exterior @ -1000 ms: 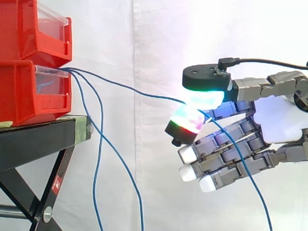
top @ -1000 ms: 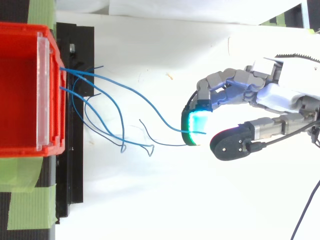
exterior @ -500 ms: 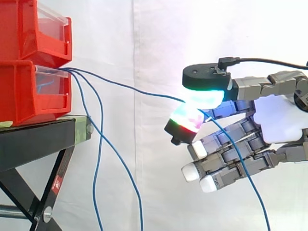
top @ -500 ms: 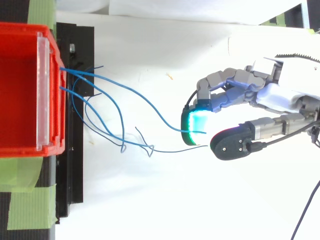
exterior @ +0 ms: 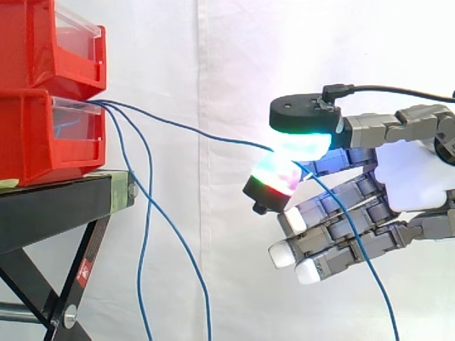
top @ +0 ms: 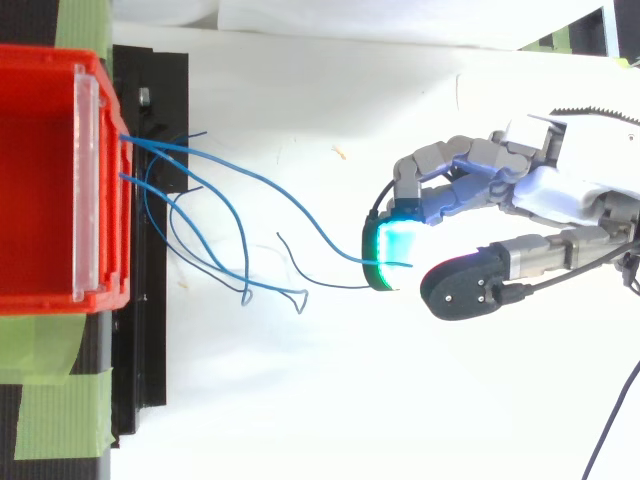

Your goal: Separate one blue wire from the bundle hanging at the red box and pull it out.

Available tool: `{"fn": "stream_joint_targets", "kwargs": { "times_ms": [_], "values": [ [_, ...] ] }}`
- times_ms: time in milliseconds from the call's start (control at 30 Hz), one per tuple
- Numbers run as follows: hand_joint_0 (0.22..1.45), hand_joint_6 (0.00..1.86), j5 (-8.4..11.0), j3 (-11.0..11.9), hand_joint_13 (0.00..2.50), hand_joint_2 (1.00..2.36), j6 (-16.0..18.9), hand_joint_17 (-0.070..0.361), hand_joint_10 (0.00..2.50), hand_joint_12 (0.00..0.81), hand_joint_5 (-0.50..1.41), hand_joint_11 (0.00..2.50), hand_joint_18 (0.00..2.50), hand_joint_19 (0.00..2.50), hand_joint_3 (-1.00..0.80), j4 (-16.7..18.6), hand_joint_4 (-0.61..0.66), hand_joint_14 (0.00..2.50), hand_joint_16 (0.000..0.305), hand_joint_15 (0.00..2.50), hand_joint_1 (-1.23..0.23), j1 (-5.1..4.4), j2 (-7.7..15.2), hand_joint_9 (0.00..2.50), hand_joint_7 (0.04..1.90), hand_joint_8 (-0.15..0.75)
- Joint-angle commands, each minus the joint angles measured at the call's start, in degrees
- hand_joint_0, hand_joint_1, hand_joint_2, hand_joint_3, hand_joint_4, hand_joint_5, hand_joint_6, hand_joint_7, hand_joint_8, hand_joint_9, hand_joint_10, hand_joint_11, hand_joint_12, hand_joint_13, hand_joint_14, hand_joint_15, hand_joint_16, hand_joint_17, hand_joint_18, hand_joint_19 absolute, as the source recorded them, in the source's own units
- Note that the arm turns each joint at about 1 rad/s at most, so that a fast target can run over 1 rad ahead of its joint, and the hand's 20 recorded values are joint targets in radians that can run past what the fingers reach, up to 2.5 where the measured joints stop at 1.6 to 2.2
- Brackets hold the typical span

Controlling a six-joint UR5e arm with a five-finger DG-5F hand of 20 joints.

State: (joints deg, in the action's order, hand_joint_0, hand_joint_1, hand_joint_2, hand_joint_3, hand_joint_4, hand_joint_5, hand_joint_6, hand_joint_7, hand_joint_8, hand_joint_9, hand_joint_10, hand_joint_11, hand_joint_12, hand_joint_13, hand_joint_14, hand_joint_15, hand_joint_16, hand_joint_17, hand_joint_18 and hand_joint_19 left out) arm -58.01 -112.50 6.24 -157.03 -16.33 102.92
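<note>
- Pinching one thin blue wire point(exterior: 206, 136) between two glowing pads point(exterior: 302, 145), the grey jointed robot hand point(exterior: 412, 177) stood well away from the lower red plastic box point(exterior: 43, 135), on the side its front faces; its remaining fingers were loosely bent and held nothing.
- The held wire ran from the top of the front of the box, sloping gently down to the pads, then fell loose past the hand point(top: 560, 195), on the side far from the box.
- The other blue wires point(exterior: 146, 213) of the bundle hung down just beside the box, in front of the black metal stand point(exterior: 50, 206) under it, and were apart from the hand.
- In my judgement, the pull should go straight away from the box, about level with the place where the wire point(top: 300, 213) leaves the box point(top: 40, 180), so that it does not drag over the edge.
- The pinch probably needed to stay firm, because so thin a wire could slip between the thick pads.
- From above, some loose wires curled and crossed not far from the box, so a slow pull was safer than a jerk; a snag there could draw out a second wire.
</note>
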Motion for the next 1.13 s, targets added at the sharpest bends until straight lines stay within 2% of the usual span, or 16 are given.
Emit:
{"fn": "stream_joint_targets", "kwargs": {
  "times_ms": [0, 1100],
  "values": [
    [0.59, 0.86, 0.0, 0.0, 0.47, 1.04, 0.0, 0.107, 0.03, 0.358, -0.15, 1.28, 0.35, 0.57, 0.09, 0.1, -0.3, 0.03, 0.048, 0.89, -0.79, -0.02, 0.0, 0.79, 1.27, 0.263],
    [0.59, 0.86, 0.0, 0.0, 0.47, 1.04, 0.0, 0.108, 0.03, 0.357, -0.15, 1.26, 0.36, 0.57, 0.07, 0.1, -0.29, 0.03, 0.048, 0.86, -0.79, -0.02, 0.0, 0.8, 1.28, 0.263]
  ]
}}
